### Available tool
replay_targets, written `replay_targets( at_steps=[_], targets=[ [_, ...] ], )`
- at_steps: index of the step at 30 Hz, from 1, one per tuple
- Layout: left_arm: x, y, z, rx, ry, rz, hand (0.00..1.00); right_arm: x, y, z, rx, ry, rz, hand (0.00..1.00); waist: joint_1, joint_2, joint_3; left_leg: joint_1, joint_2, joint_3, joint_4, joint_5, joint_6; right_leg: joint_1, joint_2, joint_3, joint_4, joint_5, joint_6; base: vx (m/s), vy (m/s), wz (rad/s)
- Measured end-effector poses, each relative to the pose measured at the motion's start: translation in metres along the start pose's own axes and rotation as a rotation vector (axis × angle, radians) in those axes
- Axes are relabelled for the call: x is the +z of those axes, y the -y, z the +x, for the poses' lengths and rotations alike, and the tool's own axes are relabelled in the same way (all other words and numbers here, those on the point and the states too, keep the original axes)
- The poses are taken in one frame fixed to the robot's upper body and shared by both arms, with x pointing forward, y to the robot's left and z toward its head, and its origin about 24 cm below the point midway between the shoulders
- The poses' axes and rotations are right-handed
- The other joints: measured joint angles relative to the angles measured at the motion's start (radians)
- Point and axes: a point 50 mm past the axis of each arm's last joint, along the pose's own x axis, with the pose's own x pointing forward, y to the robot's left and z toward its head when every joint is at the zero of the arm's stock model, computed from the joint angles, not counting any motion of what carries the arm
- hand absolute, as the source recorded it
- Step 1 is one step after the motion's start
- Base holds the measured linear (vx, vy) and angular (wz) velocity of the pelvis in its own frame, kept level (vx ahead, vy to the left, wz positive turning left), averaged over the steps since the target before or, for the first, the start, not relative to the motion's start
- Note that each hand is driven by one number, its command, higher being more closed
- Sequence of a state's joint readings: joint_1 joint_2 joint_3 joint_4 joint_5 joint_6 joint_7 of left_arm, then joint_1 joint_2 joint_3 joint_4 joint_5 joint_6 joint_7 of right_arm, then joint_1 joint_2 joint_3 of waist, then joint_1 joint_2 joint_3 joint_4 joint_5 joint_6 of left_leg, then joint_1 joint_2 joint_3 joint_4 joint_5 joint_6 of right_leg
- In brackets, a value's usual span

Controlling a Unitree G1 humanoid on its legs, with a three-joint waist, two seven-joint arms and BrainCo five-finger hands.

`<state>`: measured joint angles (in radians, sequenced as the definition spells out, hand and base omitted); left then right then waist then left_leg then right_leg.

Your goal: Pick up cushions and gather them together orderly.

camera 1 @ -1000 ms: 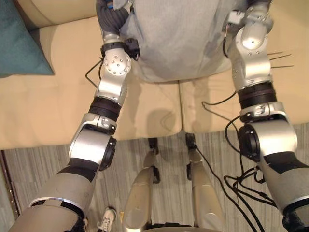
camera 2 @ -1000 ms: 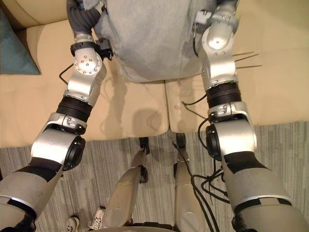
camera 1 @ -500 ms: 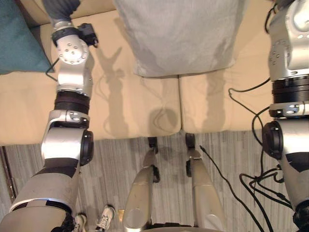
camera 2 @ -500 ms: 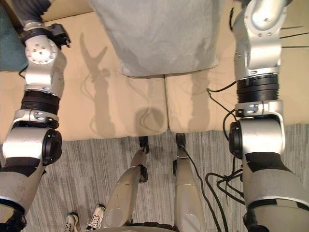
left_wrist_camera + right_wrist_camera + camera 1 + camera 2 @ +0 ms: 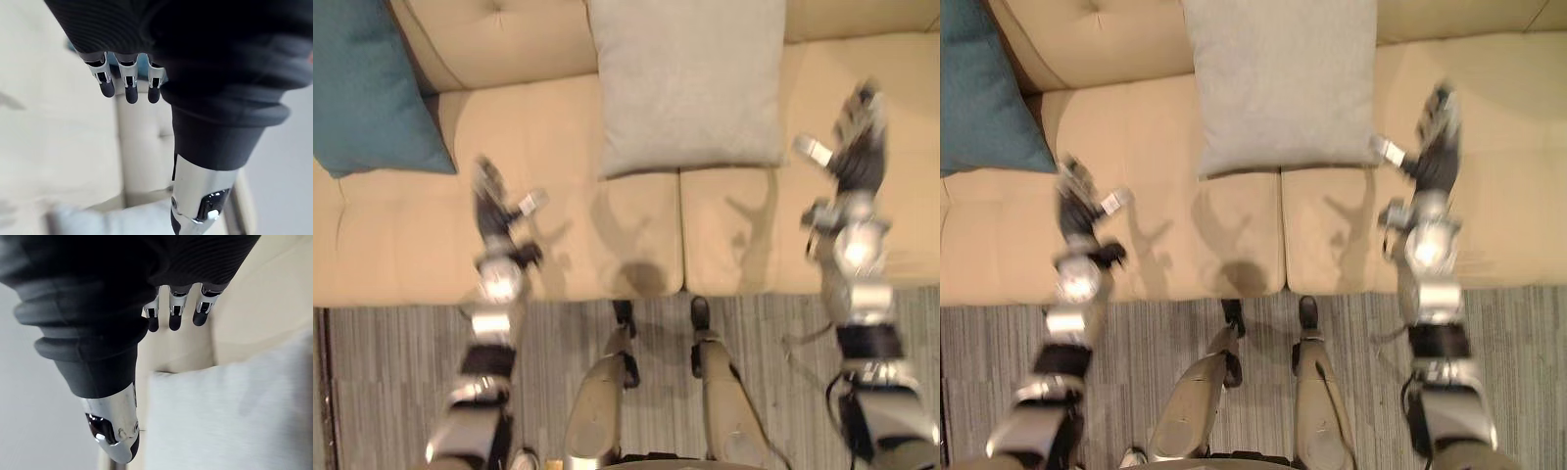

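A light grey cushion (image 5: 690,83) stands against the backrest in the middle of the beige sofa (image 5: 401,245), and its lower edge rests on the seat. A teal cushion (image 5: 367,88) leans at the sofa's left end. My left hand (image 5: 492,201) hovers over the seat between the two cushions, fingers (image 5: 126,83) straight, holding nothing. To the right of the grey cushion's lower corner, my right hand (image 5: 857,142) is raised and open, clear of the fabric. The right wrist view shows the grey cushion (image 5: 234,416) beyond its straight fingers (image 5: 175,313).
The sofa's front edge meets a grey striped carpet (image 5: 391,372). A seam (image 5: 680,230) splits the seat just under the grey cushion. Bare seat lies to the right of the grey cushion, and also between the two cushions.
Both hands have let go of the grey cushion and pulled back toward me, spreading apart. The cushion stays against the backrest. The view has also shifted.
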<state>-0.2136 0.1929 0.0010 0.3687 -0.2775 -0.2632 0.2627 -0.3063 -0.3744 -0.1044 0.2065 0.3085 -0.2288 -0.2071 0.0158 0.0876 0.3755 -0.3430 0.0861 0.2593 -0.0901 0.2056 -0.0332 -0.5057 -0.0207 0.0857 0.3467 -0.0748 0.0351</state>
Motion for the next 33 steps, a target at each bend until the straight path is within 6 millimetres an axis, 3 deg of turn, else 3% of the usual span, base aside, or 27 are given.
replay_targets(
  at_steps=[3,4,6,8,9,12,16,18,22,24,25,26,27,29,31,32,33],
  targets=[
    [-0.063,-0.012,-0.058,-0.022,-0.258,0.076,0.0,-0.066,0.016,-0.068,-0.001,-0.287,-0.121,0.0,-0.003,-0.007,-0.042,0.057,-0.002,-0.012,-0.002,-0.01,-0.007,0.065,0.003,-0.005,-0.021,-0.01,-0.002,0.1,-0.04,-0.01],
    [-0.076,-0.018,-0.07,-0.022,-0.32,0.105,0.0,-0.08,0.02,-0.085,-0.005,-0.363,-0.142,0.0,-0.003,-0.007,-0.062,0.069,0.0,-0.014,-0.002,-0.016,-0.014,0.081,0.005,-0.006,-0.031,-0.01,-0.002,0.09,-0.034,-0.02],
    [-0.107,-0.04,-0.106,-0.002,-0.491,0.199,0.0,-0.117,0.036,-0.143,0.013,-0.605,-0.24,0.0,-0.006,-0.009,-0.118,0.122,0.002,-0.018,-0.003,-0.033,-0.017,0.151,0.006,-0.009,-0.071,-0.016,0.004,0.11,-0.025,-0.02],
    [-0.122,-0.052,-0.128,0.019,-0.592,0.23,0.0,-0.134,0.047,-0.18,0.032,-0.75,-0.315,0.0,-0.007,-0.012,-0.157,0.151,0.001,-0.023,-0.003,-0.046,-0.017,0.19,0.004,-0.013,-0.092,-0.026,0.014,0.08,0.0,0.03],
    [-0.134,-0.063,-0.146,0.029,-0.678,0.264,0.0,-0.146,0.056,-0.212,0.054,-0.879,-0.356,0.0,-0.008,-0.018,-0.188,0.176,0.0,-0.026,-0.003,-0.059,-0.017,0.224,0.001,-0.023,-0.109,-0.027,0.015,0.07,0.008,0.07],
    [-0.15,-0.08,-0.178,0.035,-0.826,0.307,0.0,-0.157,0.063,-0.256,0.09,-1.059,-0.39,0.0,-0.024,-0.041,-0.225,0.228,0.0,-0.025,-0.004,-0.08,-0.019,0.291,-0.003,-0.023,-0.143,-0.025,0.017,0.05,0.014,0.04],
    [-0.158,-0.084,-0.197,0.003,-0.91,0.333,0.0,-0.161,0.066,-0.272,0.101,-1.139,-0.395,0.0,-0.028,-0.062,-0.251,0.289,-0.001,0.004,-0.006,-0.099,-0.018,0.347,-0.006,0.011,-0.173,-0.02,0.024,0.02,0.023,-0.18],
    [-0.158,-0.083,-0.196,0.002,-0.909,0.332,0.0,-0.162,0.065,-0.273,0.103,-1.148,-0.388,0.0,-0.026,-0.065,-0.262,0.3,-0.002,0.023,-0.005,-0.102,-0.015,0.348,-0.005,0.029,-0.174,-0.015,0.029,0.02,0.015,-0.34],
    [-0.155,-0.075,-0.178,-0.02,-0.862,0.327,0.0,-0.167,0.05,-0.26,0.105,-1.125,-0.344,0.0,-0.024,-0.08,-0.249,0.303,-0.001,0.086,-0.002,-0.103,-0.013,0.325,0.005,0.086,-0.175,0.021,0.038,-0.02,0.004,-0.46],
    [-0.148,-0.064,-0.153,-0.058,-0.781,0.328,0.0,-0.167,0.039,-0.252,0.097,-1.095,-0.307,0.0,-0.027,-0.093,-0.241,0.228,0.008,0.104,0.091,-0.117,0.017,0.287,0.002,0.106,-0.168,0.064,0.077,-0.04,0.006,-0.21],
    [-0.144,-0.06,-0.147,-0.068,-0.753,0.322,0.0,-0.166,0.038,-0.25,0.095,-1.084,-0.304,0.0,-0.027,-0.087,-0.24,0.203,0.037,0.106,0.114,-0.127,0.024,0.277,0.014,0.106,-0.182,0.086,0.099,-0.08,-0.04,-0.2],
    [-0.138,-0.052,-0.134,-0.082,-0.696,0.311,0.0,-0.166,0.034,-0.244,0.079,-1.062,-0.275,0.0,-0.015,-0.081,-0.226,0.171,0.066,0.11,0.148,-0.133,0.034,0.215,0.013,0.059,0.043,-0.001,0.036,-0.09,-0.085,-0.04],
    [-0.134,-0.049,-0.128,-0.091,-0.672,0.308,0.0,-0.165,0.034,-0.246,0.071,-1.064,-0.274,0.0,-0.009,-0.088,-0.222,0.169,0.068,0.099,0.167,-0.133,0.035,0.206,-0.018,0.02,0.222,-0.065,0.027,-0.07,-0.092,0.07],
    [-0.132,-0.044,-0.127,-0.102,-0.653,0.302,0.0,-0.165,0.036,-0.252,0.07,-1.078,-0.275,0.0,0.0,-0.101,-0.226,0.162,0.069,0.083,0.186,-0.134,0.038,0.253,-0.088,0.006,0.41,-0.11,0.051,-0.11,-0.176,0.25],
    [-0.132,-0.046,-0.129,-0.099,-0.657,0.303,0.0,-0.165,0.033,-0.251,0.081,-1.073,-0.274,0.0,0.002,-0.117,-0.235,0.129,0.072,0.065,0.228,-0.122,0.021,0.321,-0.141,0.006,0.433,-0.106,0.063,-0.14,-0.234,0.22],
    [-0.132,-0.049,-0.13,-0.089,-0.658,0.305,0.0,-0.165,0.032,-0.247,0.085,-1.065,-0.274,0.0,0.005,-0.139,-0.242,0.104,0.076,0.062,0.252,-0.11,0.005,0.352,-0.142,0.005,0.363,-0.151,0.096,-0.22,-0.287,-0.17],
    [-0.134,-0.044,-0.135,-0.074,-0.673,0.273,0.0,-0.165,0.034,-0.239,0.083,-1.044,-0.285,0.0,0.031,-0.112,-0.238,0.075,0.115,0.058,0.252,-0.089,-0.001,0.37,-0.11,-0.036,0.264,-0.196,0.097,-0.24,-0.291,-0.32]
  ],
)
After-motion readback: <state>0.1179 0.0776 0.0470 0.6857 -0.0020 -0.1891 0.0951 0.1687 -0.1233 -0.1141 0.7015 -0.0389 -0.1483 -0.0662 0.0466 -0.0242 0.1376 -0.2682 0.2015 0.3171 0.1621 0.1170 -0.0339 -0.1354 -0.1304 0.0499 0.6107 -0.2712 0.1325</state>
